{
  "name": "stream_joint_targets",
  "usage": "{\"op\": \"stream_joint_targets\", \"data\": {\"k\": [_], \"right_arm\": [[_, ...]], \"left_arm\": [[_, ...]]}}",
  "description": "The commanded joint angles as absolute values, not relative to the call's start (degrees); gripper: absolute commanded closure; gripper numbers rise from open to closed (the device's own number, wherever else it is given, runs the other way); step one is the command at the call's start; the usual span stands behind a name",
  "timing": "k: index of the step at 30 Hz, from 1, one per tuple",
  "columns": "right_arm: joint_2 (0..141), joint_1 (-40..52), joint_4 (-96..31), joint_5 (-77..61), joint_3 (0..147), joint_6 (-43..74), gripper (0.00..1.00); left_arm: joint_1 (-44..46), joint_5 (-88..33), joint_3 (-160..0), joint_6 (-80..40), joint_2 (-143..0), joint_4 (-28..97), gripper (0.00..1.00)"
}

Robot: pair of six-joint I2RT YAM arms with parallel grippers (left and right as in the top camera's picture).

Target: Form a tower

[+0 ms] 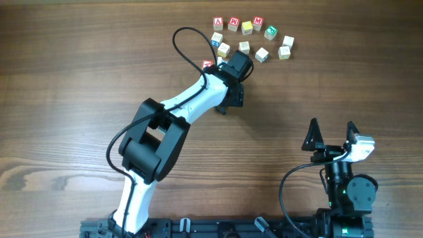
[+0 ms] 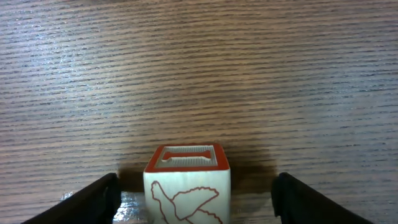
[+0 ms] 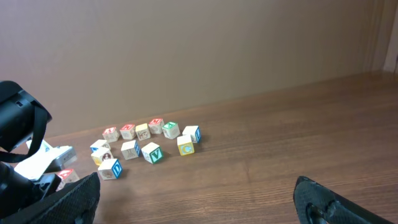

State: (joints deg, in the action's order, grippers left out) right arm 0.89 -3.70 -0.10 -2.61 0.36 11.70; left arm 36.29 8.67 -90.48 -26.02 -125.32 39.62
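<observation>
**Left gripper [image 2: 196, 183] spread around a red-printed cube [image 2: 186, 186], not touching it.**
The cube sits on the table [image 2: 199, 74] with a gap to each finger. Just right of it and farther from the robot, the other letter cubes [image 1: 254, 38] lie singly in a loose cluster. Well right of it, the right gripper [image 1: 332, 125] hangs with jaws wide, holding nothing.

Pale wooden cube [image 2: 186, 190], red print; matt grained wood table [image 2: 199, 74].

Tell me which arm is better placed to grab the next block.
Left. The left gripper is open around a red-printed block beside the other blocks; the right gripper sits open, far from them.
</observation>
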Motion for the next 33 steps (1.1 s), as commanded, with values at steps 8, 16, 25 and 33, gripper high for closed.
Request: {"op": "stream_joint_targets", "data": {"k": [8,16,25,33], "right_arm": [[0.43,-4.03,0.08,-3.53,0.32,12.12,0.0],[0.43,-4.03,0.08,-3.53,0.32,12.12,0.0],[0.43,-4.03,0.08,-3.53,0.32,12.1,0.0],[0.43,-4.03,0.08,-3.53,0.32,12.12,0.0]], "left_arm": [[36.25,8.34,-90.21,-25.76,-126.04,39.7,0.0],[36.25,5.21,-90.24,-25.93,-124.62,49.56,0.0],[36.25,4.6,-90.24,-26.17,-108.92,61.84,0.0],[36.25,20.99,-89.69,-32.75,-93.3,74.39,0.0]]}}
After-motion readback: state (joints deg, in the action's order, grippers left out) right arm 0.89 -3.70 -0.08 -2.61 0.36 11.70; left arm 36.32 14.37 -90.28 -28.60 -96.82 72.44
